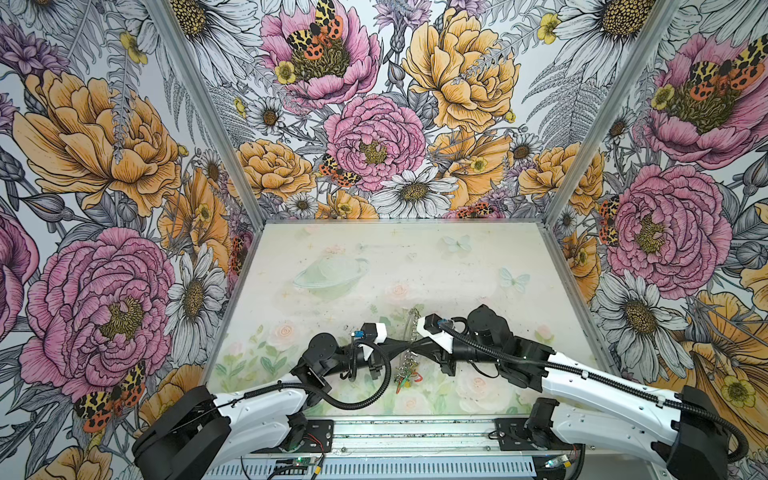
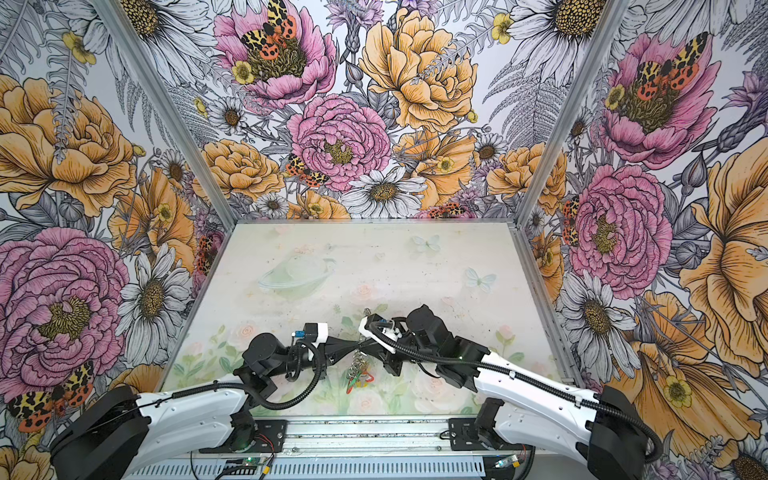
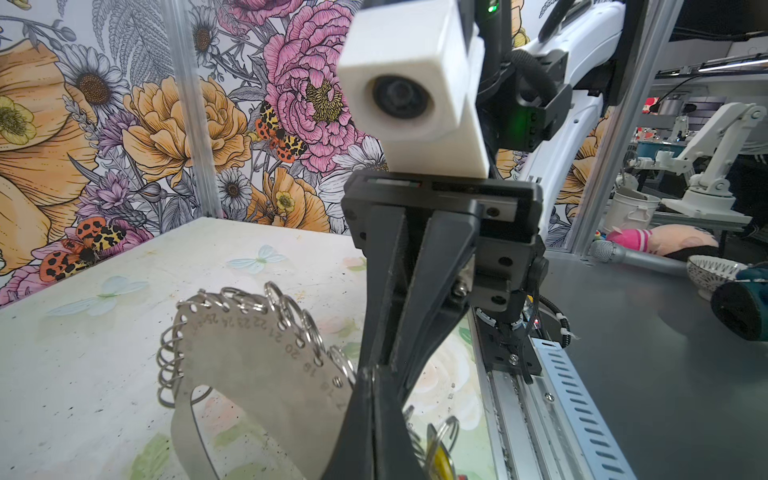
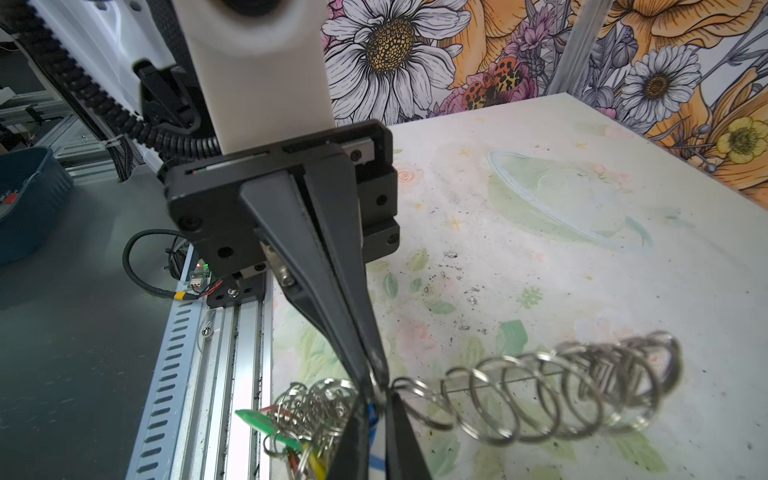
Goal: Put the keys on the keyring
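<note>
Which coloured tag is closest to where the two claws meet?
The blue tag, right at that spot; the green tag and yellow tag hang bunched off to one side.

Table (image 1: pixel 478 266) w/ pale printed top: flowers, butterflies, ringed planet at approx 10 o'clock of centre, dark specks scattered. Bunch of keys (image 1: pixel 406 377) w/ green, red, yellow tags at 6 o'clock; can't tell if it rests on top

Keys (image 4: pixel 371 413) mostly hidden, perhaps within right end effector (image 4: pixel 377 395)
</note>
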You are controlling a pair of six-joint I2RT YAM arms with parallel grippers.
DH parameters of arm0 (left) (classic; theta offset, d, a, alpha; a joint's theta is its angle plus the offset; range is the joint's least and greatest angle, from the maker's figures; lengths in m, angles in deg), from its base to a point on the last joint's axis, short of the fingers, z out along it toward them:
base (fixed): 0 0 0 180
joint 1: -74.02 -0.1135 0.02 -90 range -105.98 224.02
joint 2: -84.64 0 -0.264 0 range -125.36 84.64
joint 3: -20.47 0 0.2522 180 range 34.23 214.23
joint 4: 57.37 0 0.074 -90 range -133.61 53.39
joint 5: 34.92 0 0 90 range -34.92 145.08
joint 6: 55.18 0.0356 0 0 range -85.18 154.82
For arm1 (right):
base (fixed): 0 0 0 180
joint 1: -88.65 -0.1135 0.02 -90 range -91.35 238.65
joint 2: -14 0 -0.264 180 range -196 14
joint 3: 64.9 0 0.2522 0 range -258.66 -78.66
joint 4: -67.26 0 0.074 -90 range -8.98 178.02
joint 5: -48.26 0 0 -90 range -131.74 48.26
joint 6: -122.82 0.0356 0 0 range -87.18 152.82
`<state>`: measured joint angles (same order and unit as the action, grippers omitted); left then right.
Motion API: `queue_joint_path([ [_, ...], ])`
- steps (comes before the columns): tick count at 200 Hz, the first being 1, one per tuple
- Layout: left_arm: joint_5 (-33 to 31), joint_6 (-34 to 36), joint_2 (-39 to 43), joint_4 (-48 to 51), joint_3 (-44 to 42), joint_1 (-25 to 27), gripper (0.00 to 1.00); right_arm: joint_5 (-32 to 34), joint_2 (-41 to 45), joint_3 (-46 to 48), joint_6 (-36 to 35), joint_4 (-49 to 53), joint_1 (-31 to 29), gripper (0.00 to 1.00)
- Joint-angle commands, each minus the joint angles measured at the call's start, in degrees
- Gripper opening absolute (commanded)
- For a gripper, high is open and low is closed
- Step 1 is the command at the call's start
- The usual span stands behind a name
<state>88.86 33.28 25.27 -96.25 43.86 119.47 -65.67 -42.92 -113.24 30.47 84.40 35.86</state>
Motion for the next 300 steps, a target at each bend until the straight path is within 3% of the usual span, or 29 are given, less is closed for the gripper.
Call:
queue_joint_path([
  [1, 1.9, -0.1, 0.1, -4.3, 0.0, -0.1, 0.0, -1.3, -0.1, 0.1, -0.1, -2.2, -0.3, 0.03],
  [47, 1.6, 2.4, -0.3, 0.8, 0.8, 0.9, 0.0, -1.4, 0.4, -0.2, -0.3, -2.5, -0.4, 0.0],
  [77, 2.6, 2.2, -0.9, 0.4, 0.9, 1.1, 0.0, -2.2, 0.9, 0.4, -0.1, -3.5, -0.4, 0.09],
  [133, 5.4, 0.5, -2.9, -1.9, 1.5, 1.1, 0.0, -3.5, 0.0, -0.1, -0.5, -3.6, -1.0, 0.1],
  [182, 6.3, 0.5, -4.5, -1.0, 2.2, 1.2, 0.0, -1.7, 0.2, -0.7, -0.8, -2.8, -1.1, 0.0],
  [211, 5.4, 3.6, -4.0, 6.0, 3.4, 1.2, 0.0, 1.2, 0.6, -1.5, -1.3, -0.1, -1.1, 0.0],
  [230, 3.2, 6.0, -2.3, 11.4, 3.9, 1.1, 0.15, 2.5, 0.5, -2.5, -2.2, 3.1, -1.1, 0.0],
  [246, 1.0, 8.6, 0.0, 17.0, 4.3, 1.0, 0.22, 3.6, -0.1, -4.0, -3.1, 7.1, -1.1, 0.0],
  [272, -1.0, 11.6, 2.4, 21.2, 4.3, 0.7, 0.29, 6.0, -1.7, -6.9, -5.1, 13.6, -1.3, 0.0],
  [300, -0.6, 13.3, 0.4, 24.0, 6.2, 0.5, 0.28, 7.7, -4.4, -10.9, -6.7, 19.0, -2.3, 0.0],
])
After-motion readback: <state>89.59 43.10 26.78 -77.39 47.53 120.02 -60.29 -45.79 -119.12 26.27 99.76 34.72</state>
